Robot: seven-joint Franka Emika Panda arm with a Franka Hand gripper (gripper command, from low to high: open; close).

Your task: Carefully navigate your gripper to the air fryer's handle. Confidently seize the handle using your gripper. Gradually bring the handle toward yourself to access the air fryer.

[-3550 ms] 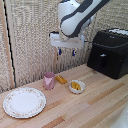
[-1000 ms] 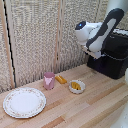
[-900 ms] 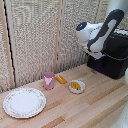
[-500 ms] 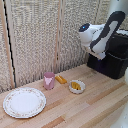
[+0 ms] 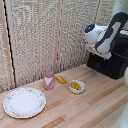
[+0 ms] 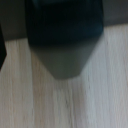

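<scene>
We're right on top of the air fryer [image 5: 111, 64] now. A few seconds ago the arm hung out over the open worktop [image 5: 95, 102], well short of the fryer; a second ago it had swung in against it, and since then it has only crept closer and lower. That tells us the approach is nearly done and the grab comes next.

The fryer is a boxy, glossy black block with rounded edges at the far end of the worktop, well apart from the pink cup [image 5: 48, 80]. In the wrist view, a blurred dark bulk with a tapering grey tongue, probably the handle [image 6: 65, 62], juts out over pale wood.

The claw stands wide open and has hold of nothing.
</scene>
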